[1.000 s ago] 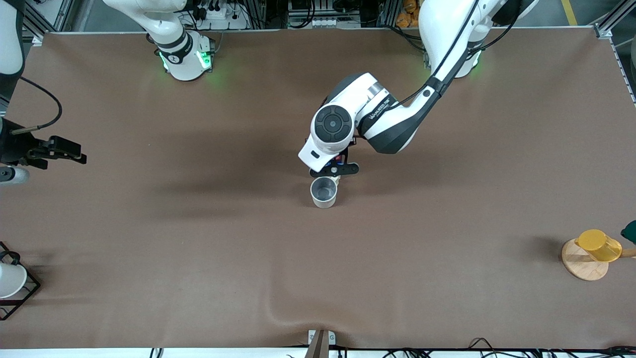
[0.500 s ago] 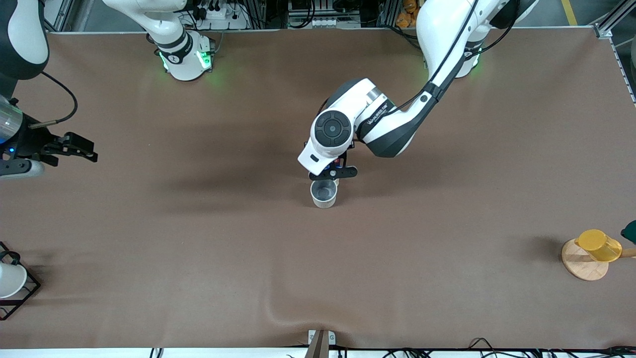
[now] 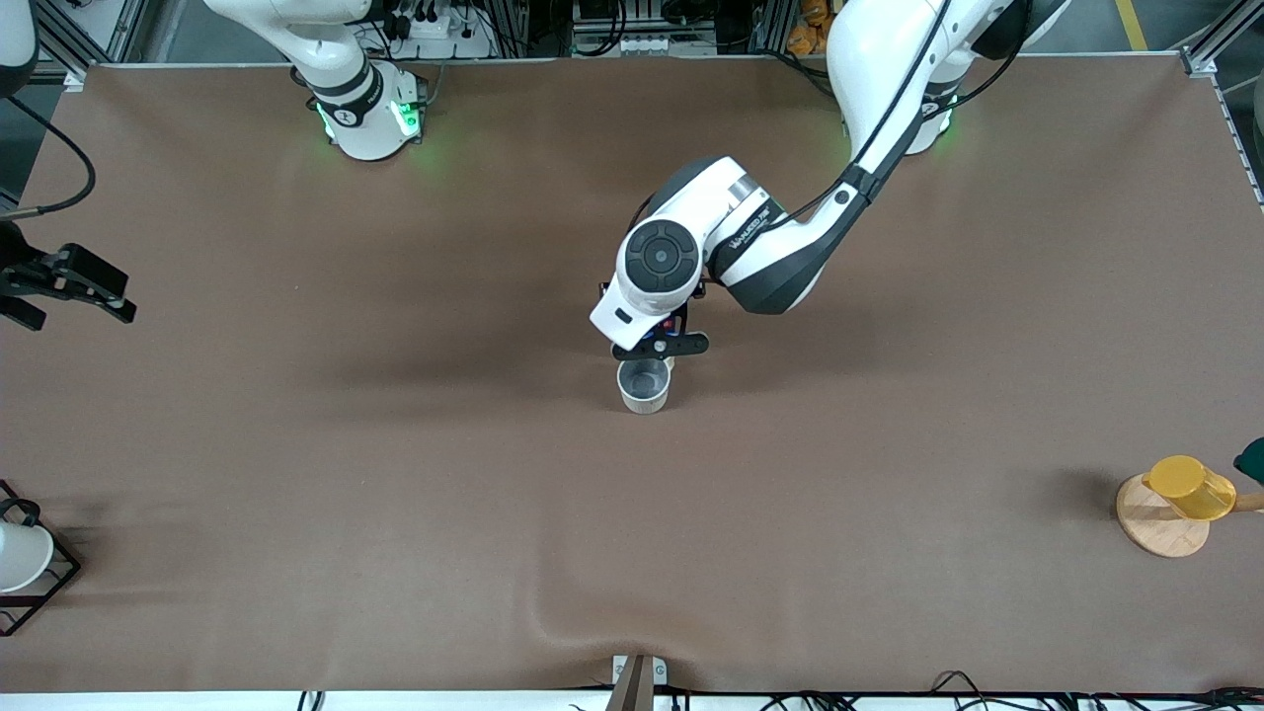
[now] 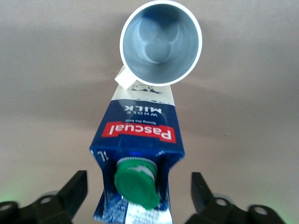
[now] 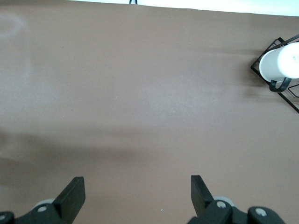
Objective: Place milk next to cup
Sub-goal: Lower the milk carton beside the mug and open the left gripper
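1. Blue-and-white card, red band, green cap: your milk [image 4: 138,154] stands upright on the worktop [image 3: 395,474] between the left gripper [image 4: 139,196]'s fingers [image 4: 74,189], long axis vertical, with clear gaps on both sides, so the fingers are spread wide and hold nothing.
2. Just beside the carton, nearer the front camera, sits the cup [image 3: 644,384]; whether its small handle touches the carton cannot be told.
3. You could judge the placing done; a straight lift keeps the fingers off both.
4. Glazed cream ceramic with a grey inside, the cup is rigid and round; the carton is light, gable-topped and easily tipped.
5. Your right gripper [image 3: 69,281] waits over the worktop's edge at the right arm's end, its fingers apart and empty.
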{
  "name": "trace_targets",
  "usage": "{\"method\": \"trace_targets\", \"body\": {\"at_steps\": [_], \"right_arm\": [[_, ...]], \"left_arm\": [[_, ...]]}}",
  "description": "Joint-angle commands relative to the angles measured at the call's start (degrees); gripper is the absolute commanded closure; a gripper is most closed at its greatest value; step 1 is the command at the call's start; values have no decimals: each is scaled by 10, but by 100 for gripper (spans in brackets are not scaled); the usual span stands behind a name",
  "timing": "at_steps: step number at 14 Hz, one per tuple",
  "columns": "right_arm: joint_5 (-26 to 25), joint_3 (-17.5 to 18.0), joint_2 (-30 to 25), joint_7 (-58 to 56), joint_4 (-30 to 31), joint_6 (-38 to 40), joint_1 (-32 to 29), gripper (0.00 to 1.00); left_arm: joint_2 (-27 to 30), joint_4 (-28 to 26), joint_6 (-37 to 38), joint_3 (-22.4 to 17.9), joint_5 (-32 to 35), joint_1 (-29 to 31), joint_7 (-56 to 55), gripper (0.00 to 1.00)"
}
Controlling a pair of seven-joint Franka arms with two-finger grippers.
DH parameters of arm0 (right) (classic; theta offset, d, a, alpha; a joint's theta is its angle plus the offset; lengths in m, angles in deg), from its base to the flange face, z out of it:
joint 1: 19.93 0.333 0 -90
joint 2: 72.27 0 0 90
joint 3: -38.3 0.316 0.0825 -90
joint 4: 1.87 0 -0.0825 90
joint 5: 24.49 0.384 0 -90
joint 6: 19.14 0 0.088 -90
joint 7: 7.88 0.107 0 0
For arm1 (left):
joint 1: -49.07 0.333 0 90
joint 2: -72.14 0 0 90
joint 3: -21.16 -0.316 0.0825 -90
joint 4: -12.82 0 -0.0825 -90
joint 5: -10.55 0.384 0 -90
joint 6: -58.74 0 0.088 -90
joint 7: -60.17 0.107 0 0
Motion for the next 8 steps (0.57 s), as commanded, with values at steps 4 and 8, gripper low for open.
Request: {"method": "trace_targets", "body": {"at_steps": [4,8], "right_arm": [[-14,0,3,4,-8,1,3,0],[-14,-1,4,1,-25,3,1,0]], "left_arm": [[104,1,93,-10,-8,5,1,0],[184,-4,120,-11,-3,106,6,0]]}}
